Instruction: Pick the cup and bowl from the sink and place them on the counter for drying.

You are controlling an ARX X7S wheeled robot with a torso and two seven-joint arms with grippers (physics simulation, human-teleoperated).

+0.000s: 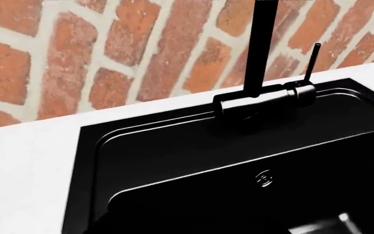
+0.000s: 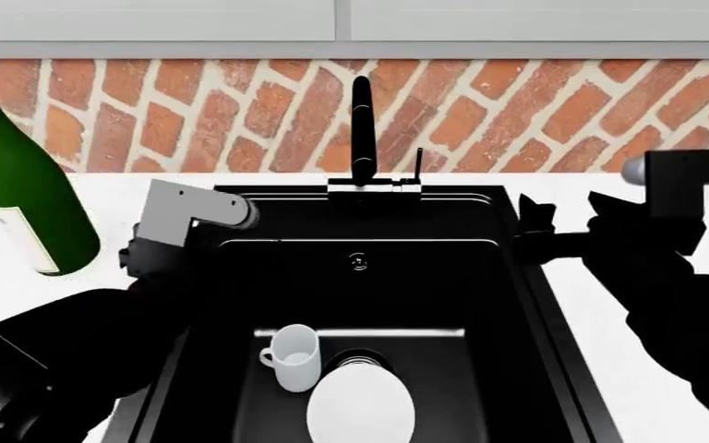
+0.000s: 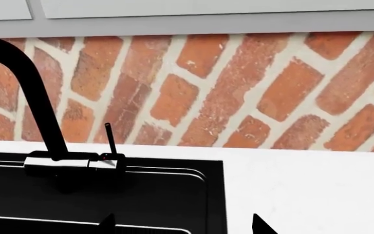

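The white cup (image 2: pixel 291 356) stands upright in the deep part of the black sink (image 2: pixel 453 277), handle toward the left. The white bowl (image 2: pixel 358 408) lies just right of it, touching or nearly so. My left gripper (image 2: pixel 180 238) hovers over the sink's left rim, above and left of the cup; its jaws are lost against the black basin. My right gripper (image 2: pixel 528 229) hangs over the sink's right rim, open and empty, with fingertips (image 3: pixel 260 225) wide apart. White counter (image 2: pixel 10 295) flanks the sink on both sides.
A tall green bottle (image 2: pixel 29 194) stands on the counter at the left, close to my left arm. The black faucet (image 2: pixel 361 129) and its lever (image 3: pixel 111 141) rise at the sink's back edge. Behind them is the red brick wall (image 2: pixel 515 120).
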